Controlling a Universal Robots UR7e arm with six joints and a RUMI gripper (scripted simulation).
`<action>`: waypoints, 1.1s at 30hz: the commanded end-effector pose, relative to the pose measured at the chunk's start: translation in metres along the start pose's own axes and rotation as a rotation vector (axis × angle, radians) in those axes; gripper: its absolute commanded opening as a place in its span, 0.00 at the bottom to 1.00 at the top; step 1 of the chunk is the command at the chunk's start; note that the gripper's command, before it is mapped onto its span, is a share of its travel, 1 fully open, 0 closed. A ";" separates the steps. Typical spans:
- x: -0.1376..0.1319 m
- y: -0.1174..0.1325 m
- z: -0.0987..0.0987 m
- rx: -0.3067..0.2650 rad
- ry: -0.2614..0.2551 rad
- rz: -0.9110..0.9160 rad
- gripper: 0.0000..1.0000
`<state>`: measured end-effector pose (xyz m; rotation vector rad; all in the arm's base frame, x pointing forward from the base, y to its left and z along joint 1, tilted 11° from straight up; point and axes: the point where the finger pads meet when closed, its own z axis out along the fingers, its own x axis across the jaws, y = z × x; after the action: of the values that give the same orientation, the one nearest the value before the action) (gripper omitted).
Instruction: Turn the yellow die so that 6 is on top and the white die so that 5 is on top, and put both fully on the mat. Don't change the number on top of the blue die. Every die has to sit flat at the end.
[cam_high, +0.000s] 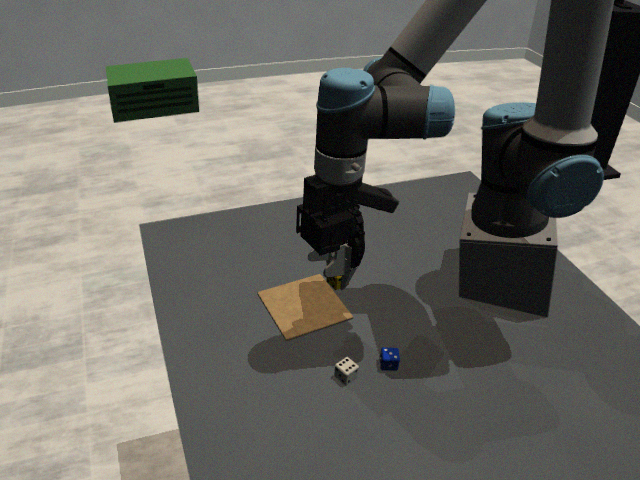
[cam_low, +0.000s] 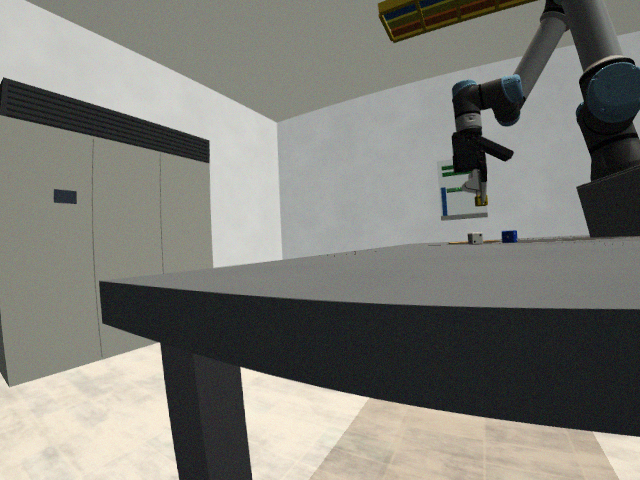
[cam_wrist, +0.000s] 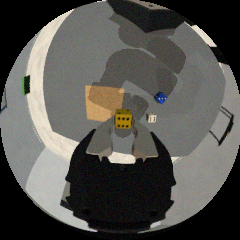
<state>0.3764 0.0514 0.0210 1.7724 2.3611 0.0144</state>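
Yellow die (cam_high: 335, 282) (cam_wrist: 123, 119) aloft — pinched between the jaws (cam_high: 338, 279) (cam_low: 481, 198) — above the grey table (cam_high: 232, 413) (cam_low: 361, 279) (cam_wrist: 70, 65).

Top view: mat (cam_high: 305, 307) (cam_low: 454, 242) (cam_wrist: 103, 112)'s on the desk (cam_high: 232, 413) (cam_low: 361, 279) (cam_wrist: 65, 90), nearer its left edge than its right. One die (cam_high: 346, 369) (cam_low: 475, 238) (cam_wrist: 152, 118) lies before it, another die (cam_high: 389, 359) (cam_low: 509, 236) (cam_wrist: 160, 97) right of that.

Matte dark-grey joints here, light-blue rounded caps (cam_high: 345, 88) (cam_low: 615, 93), grey tubes, pale wrist ring (cam_high: 339, 167) (cam_low: 468, 121), black gripper body (cam_high: 328, 224) (cam_low: 466, 151) (cam_wrist: 121, 185)!

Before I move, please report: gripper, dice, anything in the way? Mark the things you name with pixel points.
Gripper (cam_high: 338, 281) (cam_low: 481, 198) (cam_wrist: 123, 116) shut on yellow die (cam_high: 335, 282) (cam_low: 481, 200) (cam_wrist: 123, 119), raised. White die (cam_high: 345, 369) (cam_low: 475, 238) (cam_wrist: 152, 118) off mat (cam_high: 294, 304) (cam_wrist: 97, 111), six up. Nothing seen blocking mat.
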 end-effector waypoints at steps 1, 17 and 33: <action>-0.046 0.036 0.003 0.006 0.002 0.174 0.10; -0.091 0.060 0.004 0.005 0.001 0.323 0.10; -0.091 0.060 0.019 0.005 0.001 0.323 0.10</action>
<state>0.4585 -0.0192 0.0316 2.1355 2.0506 0.0526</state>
